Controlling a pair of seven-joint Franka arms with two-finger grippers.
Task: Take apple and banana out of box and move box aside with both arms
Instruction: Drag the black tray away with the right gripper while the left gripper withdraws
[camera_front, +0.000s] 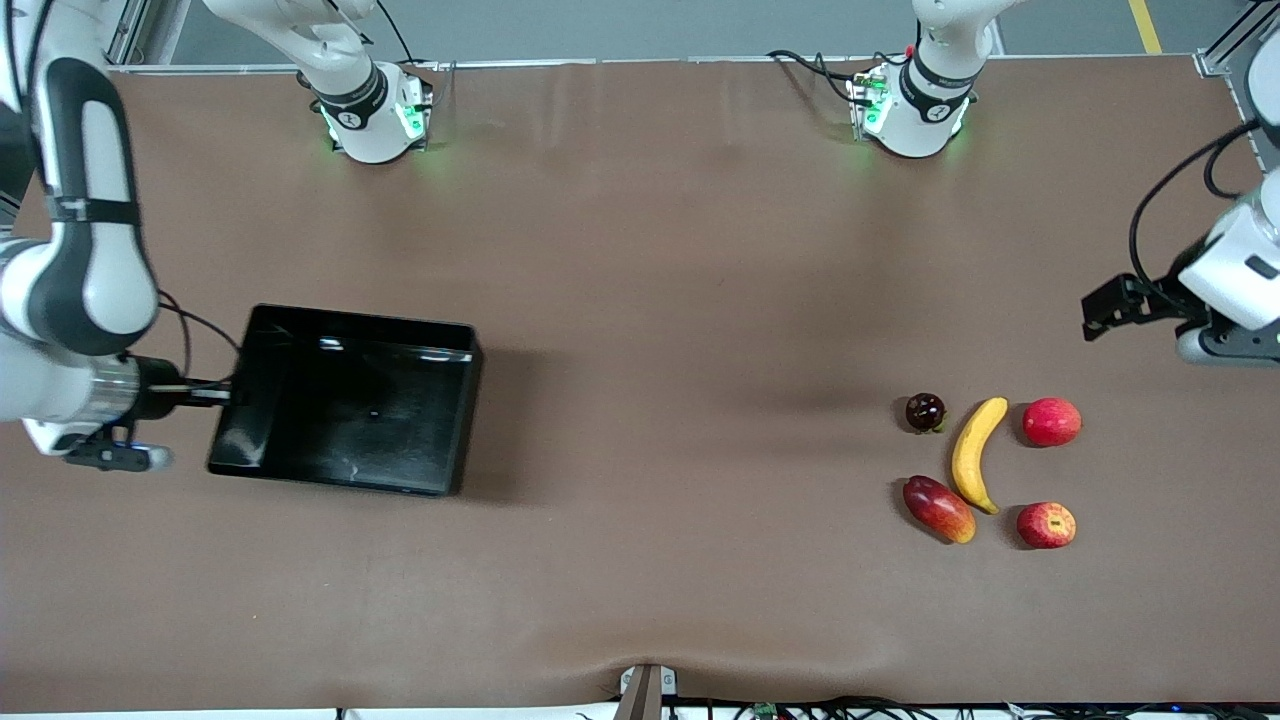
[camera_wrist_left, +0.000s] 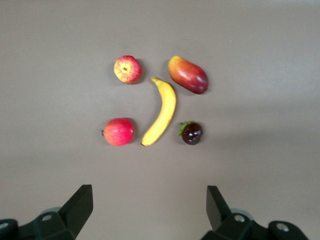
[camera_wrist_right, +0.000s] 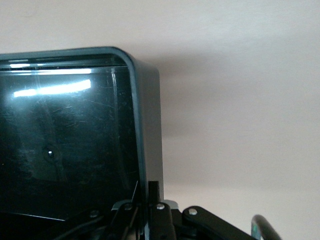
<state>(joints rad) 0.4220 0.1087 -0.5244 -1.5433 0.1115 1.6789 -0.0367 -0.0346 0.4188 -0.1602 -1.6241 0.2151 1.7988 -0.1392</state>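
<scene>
The black box (camera_front: 350, 405) is held above the table toward the right arm's end. My right gripper (camera_front: 228, 392) is shut on the box's end wall; in the right wrist view the fingers (camera_wrist_right: 154, 192) pinch the rim of the box (camera_wrist_right: 75, 140). The yellow banana (camera_front: 975, 452) and the flecked red apple (camera_front: 1046, 525) lie toward the left arm's end. My left gripper (camera_front: 1100, 310) hangs open and empty over bare table beside the fruits. The left wrist view shows the banana (camera_wrist_left: 162, 111) and apple (camera_wrist_left: 127, 69) ahead of my left gripper (camera_wrist_left: 149, 192).
A red-orange mango (camera_front: 938, 508) lies beside the banana's lower tip. A plain red round fruit (camera_front: 1051, 421) and a small dark round fruit (camera_front: 925, 411) flank the banana's upper end. The brown table mat (camera_front: 680, 300) spreads between box and fruits.
</scene>
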